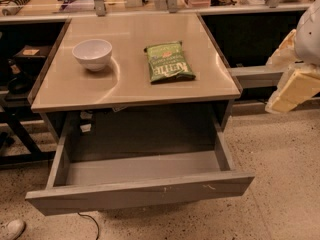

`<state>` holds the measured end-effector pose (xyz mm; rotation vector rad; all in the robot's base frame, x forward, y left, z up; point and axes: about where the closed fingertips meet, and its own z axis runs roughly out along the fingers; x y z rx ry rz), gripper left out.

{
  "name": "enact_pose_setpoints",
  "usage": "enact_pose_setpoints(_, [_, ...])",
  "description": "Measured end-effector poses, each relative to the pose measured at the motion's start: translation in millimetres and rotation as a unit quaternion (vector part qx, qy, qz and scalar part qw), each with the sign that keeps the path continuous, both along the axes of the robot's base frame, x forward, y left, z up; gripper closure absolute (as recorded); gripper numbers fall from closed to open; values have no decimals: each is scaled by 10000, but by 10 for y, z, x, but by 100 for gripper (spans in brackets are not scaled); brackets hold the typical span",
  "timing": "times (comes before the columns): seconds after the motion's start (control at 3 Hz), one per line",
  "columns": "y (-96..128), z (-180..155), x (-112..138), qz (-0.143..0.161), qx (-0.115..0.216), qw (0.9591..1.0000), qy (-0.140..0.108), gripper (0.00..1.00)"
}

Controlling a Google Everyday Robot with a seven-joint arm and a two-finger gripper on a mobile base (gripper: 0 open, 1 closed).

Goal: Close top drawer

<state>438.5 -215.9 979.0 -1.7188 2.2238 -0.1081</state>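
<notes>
Item: drawer [140, 193], wide, grey, handleless, set directly under the table [125, 86]; condition: pulled far out toward the camera, shallow box bare inside as far as I can see, flat front panel with small white scuffs facing the floor-side foreground. On the table above: one white bowl [92, 54], upright, left of centre; one green bag [168, 62], lying flat, right of the bowl and well apart from it. Neither overhangs the drawer's path. On the floor: a thin dark cable [90, 223] trailing under the front panel; the toe of a white shoe [11, 229] at the lower left corner. My gripper [296, 88]: at the right edge of the view, off the table's right side, higher than the front panel and well apart from it; whether it is spread or pressed together I cannot tell. Step in hand, by my judgement: approach, no contact yet made. Next move calls for bringing the gripper down and round to the outer face of the front panel, near its middle so the box does not skew, then a straight level push toward the table until the panel sits flush.
</notes>
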Motion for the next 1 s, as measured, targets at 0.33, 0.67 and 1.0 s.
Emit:
enact_pose_setpoints(0.33, [0,0,0,0,0,10000,0,64])
enact_pose_setpoints(0.67, [0,0,0,0,0,10000,0,87])
enact_pose_setpoints(1.0, [-1,1,-2,-1,-1,10000,0,100])
